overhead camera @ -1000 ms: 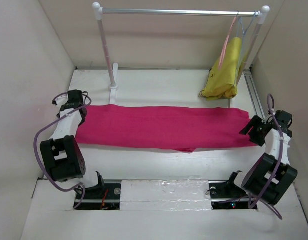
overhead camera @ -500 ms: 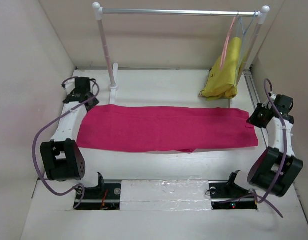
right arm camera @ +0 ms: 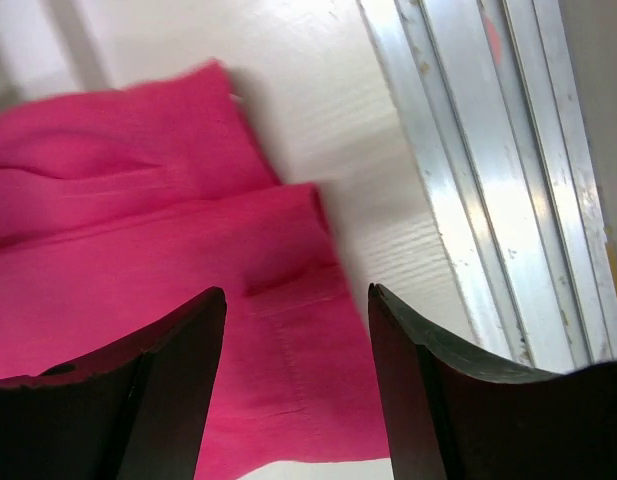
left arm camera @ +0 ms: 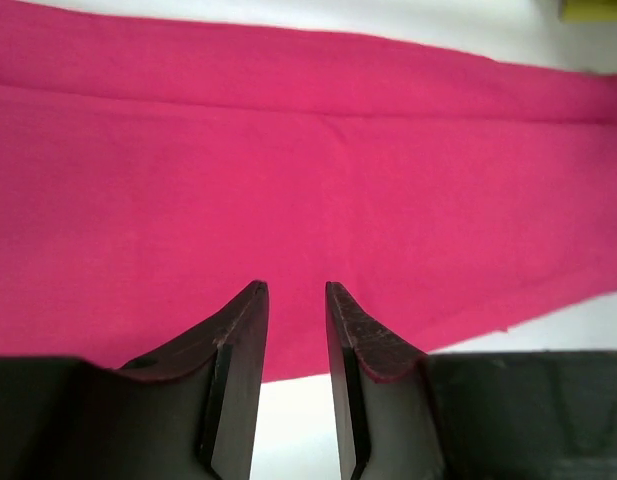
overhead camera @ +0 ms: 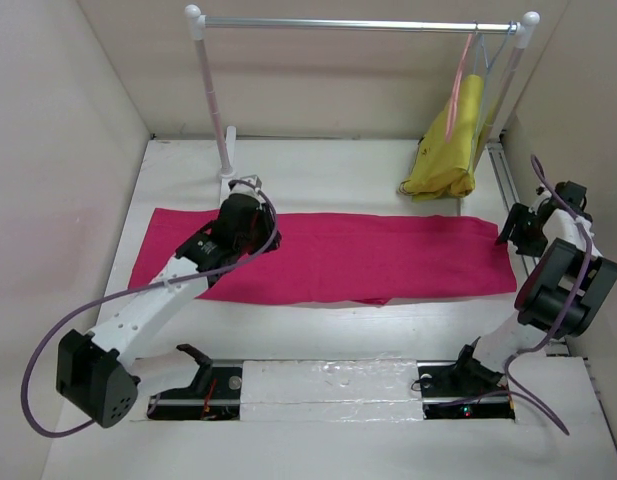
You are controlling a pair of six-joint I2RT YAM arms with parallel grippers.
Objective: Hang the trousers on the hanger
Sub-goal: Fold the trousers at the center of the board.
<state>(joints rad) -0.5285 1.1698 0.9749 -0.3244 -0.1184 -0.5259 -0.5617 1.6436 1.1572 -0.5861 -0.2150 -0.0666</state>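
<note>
The magenta-pink trousers [overhead camera: 388, 255] lie flat and stretched across the table, from left to right. My left gripper [overhead camera: 250, 212] hovers over their left part. In the left wrist view its jaws [left arm camera: 296, 290] stand a narrow gap apart with nothing between them, above the cloth [left arm camera: 318, 170]. My right gripper [overhead camera: 518, 225] is at the trousers' right end. In the right wrist view it [right arm camera: 296, 292] is wide open and empty over the hem [right arm camera: 138, 250]. The salmon-pink hanger [overhead camera: 456, 85] hangs on the rail at the far right.
A clothes rail [overhead camera: 358, 23] on white posts spans the back. A pale blue-grey hanger [overhead camera: 495, 55] on it holds a mustard-yellow garment [overhead camera: 450, 150]. A metal track [right arm camera: 508, 180] runs along the table's right edge beside my right gripper. Side walls close in left and right.
My left arm has swung from the trousers' left end in over the cloth. My right gripper has drawn back slightly towards the right edge. The trousers lie as before.
</note>
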